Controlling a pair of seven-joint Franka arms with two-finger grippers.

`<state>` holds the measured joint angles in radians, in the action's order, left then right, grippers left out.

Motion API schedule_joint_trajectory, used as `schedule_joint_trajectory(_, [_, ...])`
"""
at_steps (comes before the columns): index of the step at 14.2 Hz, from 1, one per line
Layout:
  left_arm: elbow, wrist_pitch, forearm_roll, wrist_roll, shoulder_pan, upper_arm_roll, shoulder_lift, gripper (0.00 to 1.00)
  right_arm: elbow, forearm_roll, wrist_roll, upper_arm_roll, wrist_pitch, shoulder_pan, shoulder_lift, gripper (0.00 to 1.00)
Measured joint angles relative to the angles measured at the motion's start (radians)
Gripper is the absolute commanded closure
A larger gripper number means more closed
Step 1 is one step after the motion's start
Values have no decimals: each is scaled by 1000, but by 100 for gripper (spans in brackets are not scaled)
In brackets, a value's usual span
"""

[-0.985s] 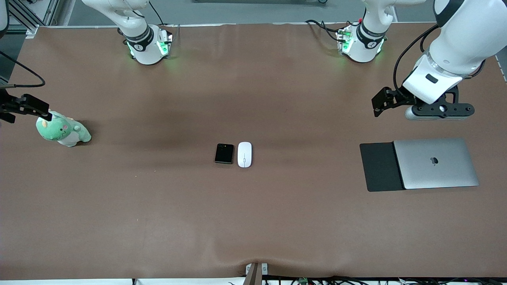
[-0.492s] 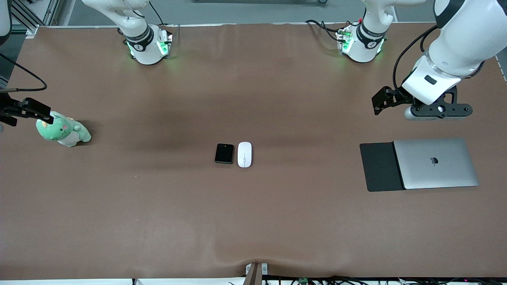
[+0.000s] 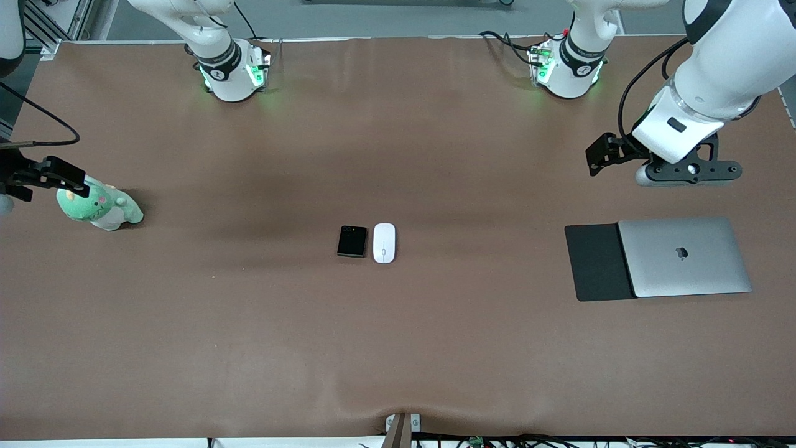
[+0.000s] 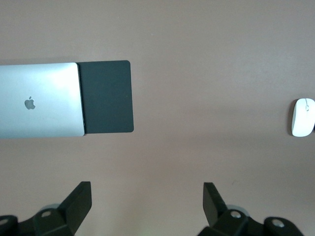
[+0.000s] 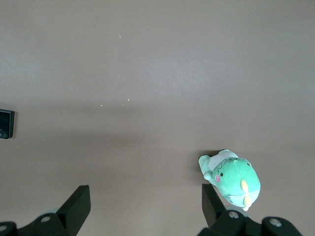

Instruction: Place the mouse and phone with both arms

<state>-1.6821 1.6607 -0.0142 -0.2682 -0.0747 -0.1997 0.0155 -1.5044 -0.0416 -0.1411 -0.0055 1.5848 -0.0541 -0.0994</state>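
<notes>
Item: mouse (image 3: 384,242) touching phone (image 3: 352,241), mid-tabletop. I rate both light, rigid, slippery; take by long edges. Left pincer (image 4: 145,201) and right pincer (image 5: 145,201): wide open, empty.

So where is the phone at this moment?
In the front view the phone lies flat mid-table, right beside the mouse on the side toward the right arm's end; neither gripper is near it.

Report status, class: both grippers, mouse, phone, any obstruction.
Left gripper open, above table near laptop. Right gripper open, over plush toy. Mouse and phone side by side mid-table, untouched. Nothing blocking.
</notes>
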Motion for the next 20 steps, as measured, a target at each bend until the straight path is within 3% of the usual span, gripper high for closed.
schedule_joint_trajectory(5, [-79,27,0,0,-2,-1,56,0,0,0,0,-1,0,-1,0,0])
schedule_joint_trajectory(9, [-90,71,0,-4,-37,-10,34,0,0,0,-1,-4,-3,-7,-1,0])
schedule_joint_trajectory(15, [-24,177,1,-125,-166,-30,-147,0,0,0,-6,-9,-5,-14,-1,0])
schedule_joint_trajectory(20, [17,305,83,-323,-313,-33,-316,0,-1,0,-6,-9,-5,-14,-1,0])
